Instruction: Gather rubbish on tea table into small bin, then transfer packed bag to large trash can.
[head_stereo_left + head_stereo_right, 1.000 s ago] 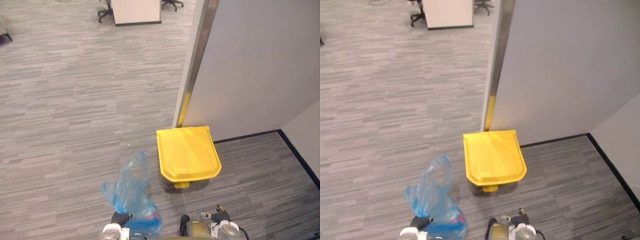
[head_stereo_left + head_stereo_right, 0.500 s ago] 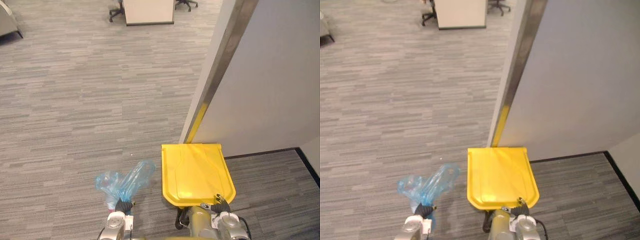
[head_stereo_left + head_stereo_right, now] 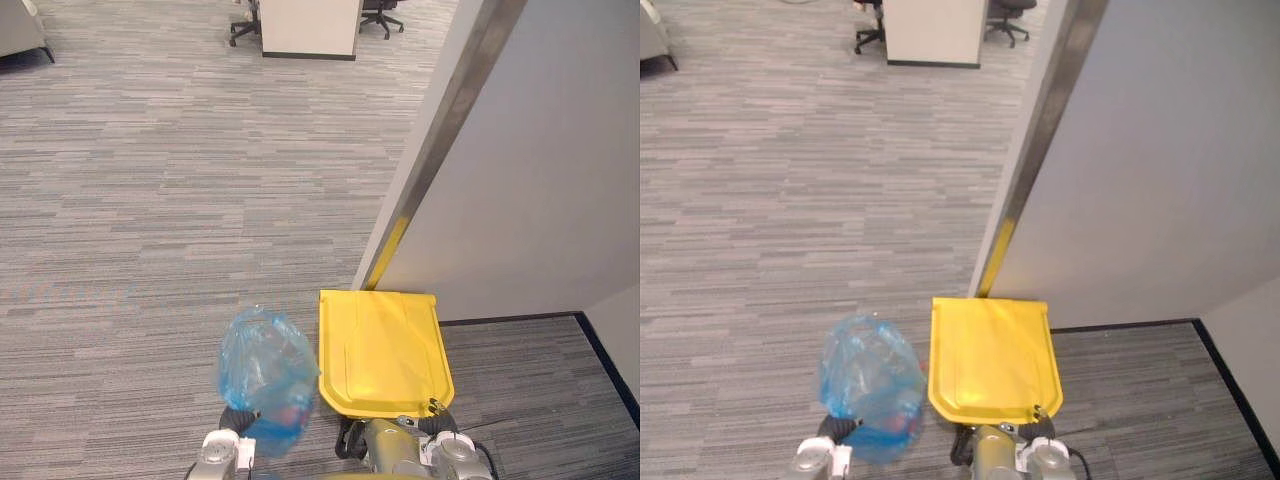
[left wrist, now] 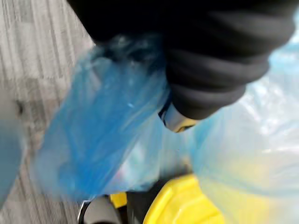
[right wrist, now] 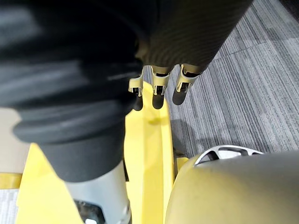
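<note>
A blue translucent rubbish bag (image 3: pixel 266 372) with rubbish inside bulges up over my left hand (image 3: pixel 236 421), which is shut on its neck at the lower edge of the eye views. In the left wrist view the bag (image 4: pixel 100 140) wraps round the hand's dark cover (image 4: pixel 219 60). The large yellow trash can (image 3: pixel 381 348) stands with its lid down against the wall, just right of the bag. My right hand (image 5: pixel 158 88) hangs over the can's near edge (image 5: pixel 145 154), fingers relaxed and holding nothing. It also shows low in the left eye view as the right hand (image 3: pixel 432 412).
A grey partition wall (image 3: pixel 540 170) with a metal edge strip (image 3: pixel 440 130) rises behind the can. Black skirting (image 3: pixel 606 358) runs along the floor at the right. A white cabinet (image 3: pixel 310 20) and office chairs stand far back on the grey carpet.
The camera has shifted as I moved. The bag, stretched out low to the left half a second ago, now stands puffed up above my left hand, close beside the can.
</note>
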### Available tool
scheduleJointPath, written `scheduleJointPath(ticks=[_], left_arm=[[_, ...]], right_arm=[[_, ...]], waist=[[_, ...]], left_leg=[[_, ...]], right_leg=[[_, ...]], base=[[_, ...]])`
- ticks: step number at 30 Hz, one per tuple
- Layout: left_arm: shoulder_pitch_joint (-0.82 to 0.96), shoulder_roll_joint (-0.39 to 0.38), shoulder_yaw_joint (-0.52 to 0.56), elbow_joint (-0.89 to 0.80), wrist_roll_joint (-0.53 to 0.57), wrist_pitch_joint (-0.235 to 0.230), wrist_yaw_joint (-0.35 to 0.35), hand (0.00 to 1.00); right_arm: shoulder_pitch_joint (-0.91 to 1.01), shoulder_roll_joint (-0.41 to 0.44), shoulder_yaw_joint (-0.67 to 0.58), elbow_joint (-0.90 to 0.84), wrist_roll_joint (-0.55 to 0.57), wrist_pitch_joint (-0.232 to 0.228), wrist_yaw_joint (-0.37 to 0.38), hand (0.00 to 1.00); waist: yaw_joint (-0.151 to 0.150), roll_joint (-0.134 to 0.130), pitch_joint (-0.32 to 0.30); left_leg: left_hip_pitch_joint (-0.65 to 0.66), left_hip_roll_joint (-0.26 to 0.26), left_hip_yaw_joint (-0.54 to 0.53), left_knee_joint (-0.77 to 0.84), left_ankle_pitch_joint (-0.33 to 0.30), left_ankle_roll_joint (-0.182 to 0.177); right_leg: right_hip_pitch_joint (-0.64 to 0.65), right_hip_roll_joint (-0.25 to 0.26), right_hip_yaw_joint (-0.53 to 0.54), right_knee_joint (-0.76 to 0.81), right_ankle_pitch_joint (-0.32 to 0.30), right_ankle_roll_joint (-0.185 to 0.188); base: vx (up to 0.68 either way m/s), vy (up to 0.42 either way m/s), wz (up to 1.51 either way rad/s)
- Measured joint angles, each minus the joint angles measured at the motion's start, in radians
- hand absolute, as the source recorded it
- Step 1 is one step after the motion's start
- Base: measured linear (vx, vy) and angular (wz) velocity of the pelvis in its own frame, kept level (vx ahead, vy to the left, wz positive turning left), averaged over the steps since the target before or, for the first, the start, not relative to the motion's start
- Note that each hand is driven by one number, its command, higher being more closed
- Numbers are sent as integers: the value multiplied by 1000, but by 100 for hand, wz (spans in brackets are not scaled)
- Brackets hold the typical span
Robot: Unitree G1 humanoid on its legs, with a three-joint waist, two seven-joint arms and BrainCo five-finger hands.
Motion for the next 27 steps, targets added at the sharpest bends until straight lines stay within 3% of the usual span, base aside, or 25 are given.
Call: scheduleJointPath(ticks=[3, 4, 5, 6, 8, 10, 11, 12, 13, 14, 15, 16, 17, 19, 27], left_arm=[[8, 4, 0, 0, 0, -1, 3, 100], [5, 9, 0, -2, -1, -1, 3, 100], [3, 17, 1, -4, -2, -1, 5, 100], [21, 12, 3, -6, -3, -1, 5, 100], [29, 21, 20, -14, -13, 3, 13, 100], [30, 22, 21, -16, -21, 4, 14, 100], [30, 23, 21, -16, -21, 4, 14, 100], [30, 25, 23, -18, -21, 4, 14, 100], [27, 31, 27, -18, -21, 7, 14, 100], [19, 17, 36, -10, -22, 8, 17, 100], [22, -13, 40, -11, -23, 6, 13, 100], [24, -27, 41, -15, -23, 4, 11, 100], [24, -29, 40, -15, -23, 4, 11, 100], [20, -28, 41, -14, -25, 4, 10, 100], [17, -27, 39, -10, -40, 6, 3, 100]], right_arm=[[16, 0, 4, -3, 0, -1, 1, 0], [17, -1, 10, -1, 0, -1, 1, 0], [22, -2, 19, -1, 0, -1, 2, 0], [24, -1, 23, -4, 1, -3, 5, 0], [42, -4, 19, -31, 2, -10, 7, 0], [67, -4, 12, -36, 1, -16, 5, 0], [70, -5, 12, -33, 1, -16, 5, 0], [77, -5, 12, -31, 1, -18, 4, 0], [78, -4, 13, -14, 0, -13, 5, 0], [74, -11, 7, 3, 2, -12, 6, 0], [77, -40, 8, 15, 2, -10, 2, 0], [75, -53, 11, 30, 1, -10, 0, 0], [72, -54, 10, 41, 1, -9, -2, 0], [81, -50, 10, 42, 2, -8, -4, 0], [75, -53, 3, 43, 2, -8, -10, 0]], waist=[[5, -17, -3], [5, -28, 1], [5, -45, 1], [11, -23, -5], [9, -27, -6], [9, -28, -8], [9, -30, -9], [9, -39, -15], [8, -67, -32], [5, -41, -36], [9, -1, -53], [9, 23, -61], [9, 27, -63], [4, 22, -61], [2, 31, -55]], left_leg=[[6, -29, 36, 2, -9, 5], [-1, -40, 58, 21, -17, 9], [-16, -44, 81, 33, -17, 11], [-33, -33, 99, 36, -11, 16], [-59, -8, 122, 54, 5, 15], [-76, 21, 109, 41, 33, 5], [-81, 24, 107, 34, 44, -2], [-104, 25, 107, 28, 62, -18], [-119, 3, 103, 1, 79, -14], [-124, 4, 87, -33, 97, -13], [-143, 12, 61, -73, 114, 14], [-159, 13, 53, -91, 136, 33], [-160, 11, 57, -98, 152, 39], [-166, 21, 64, -98, 194, 16], [-171, 21, 85, -91, 201, 5]], right_leg=[[2, -23, 11, -19, 23, 10], [8, -33, 10, -43, 58, 19], [9, -31, 18, -87, 91, 81], [0, -31, 8, -90, 54, 113], [-57, -68, 18, 232, -78, 50], [-12, -71, 47, 405, -184, 49], [3, -75, 61, 427, -213, 56], [37, -84, 110, 427, -288, 97], [72, -58, 152, 304, -368, 108], [81, -21, 149, 231, -346, 63], [94, 28, 146, 122, -295, 46], [109, 55, 140, 44, -252, 38], [115, 63, 139, 20, -238, 34], [138, 80, 127, -34, -211, 23], [185, 95, 134, -146, -137, 26]], base=[[-279, -13, -11], [-357, 7, -24], [-454, -24, -31], [-379, -38, -48], [-317, -68, -28], [-253, -142, 6], [-159, -193, -5], [-114, -247, -11], [-95, -267, -10], [-51, -227, -19], [-39, -121, -22], [-38, -72, -25], [-36, -58, -6], [-27, -79, 7], [-17, 41, -2]])
